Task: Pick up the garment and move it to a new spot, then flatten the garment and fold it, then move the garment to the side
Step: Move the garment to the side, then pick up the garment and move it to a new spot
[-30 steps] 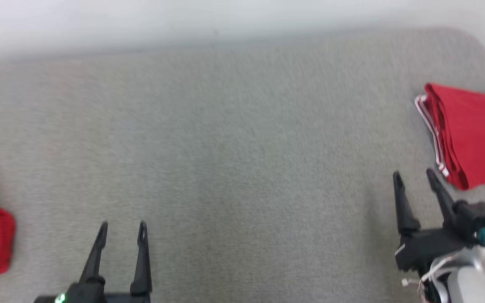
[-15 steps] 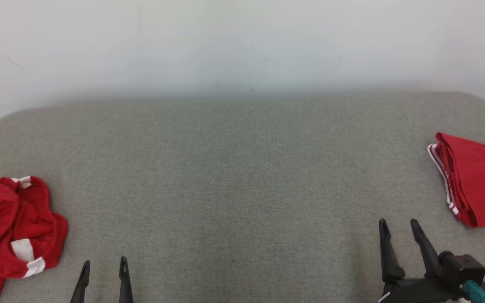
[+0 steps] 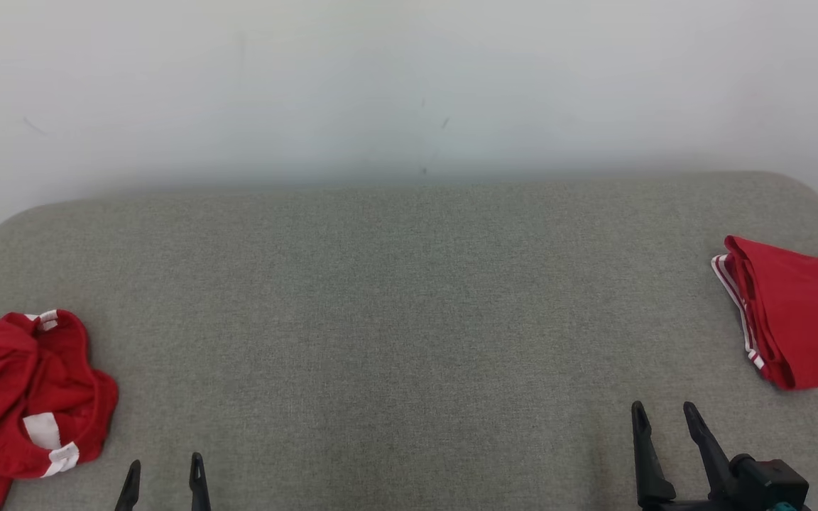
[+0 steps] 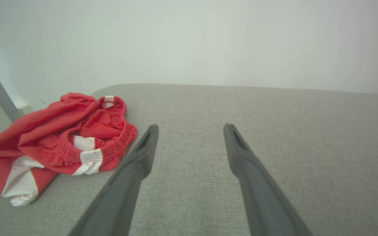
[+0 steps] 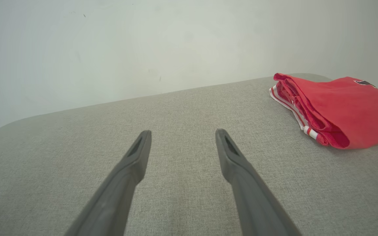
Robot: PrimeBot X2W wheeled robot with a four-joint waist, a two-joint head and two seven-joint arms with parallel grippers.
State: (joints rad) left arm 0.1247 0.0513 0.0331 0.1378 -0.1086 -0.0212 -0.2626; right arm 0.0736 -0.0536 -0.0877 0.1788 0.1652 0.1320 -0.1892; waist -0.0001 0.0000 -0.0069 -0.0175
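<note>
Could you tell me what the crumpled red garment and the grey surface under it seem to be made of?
The crumpled red garment: soft matte knit fabric, perhaps polyester; limp folds, gathered elastic waistband. The grey surface: matte woven upholstery-like cloth, judging by its fine heathered weave.

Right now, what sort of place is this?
Probably an indoor garment-folding station: a grey fabric-covered table against a plain white wall, with a crumpled red-and-white garment at one end and a folded red garment at the other.

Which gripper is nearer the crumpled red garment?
Left. The left gripper sits open just right of the crumpled garment, not touching it; the right gripper is far across the surface, near the folded garment.
</note>
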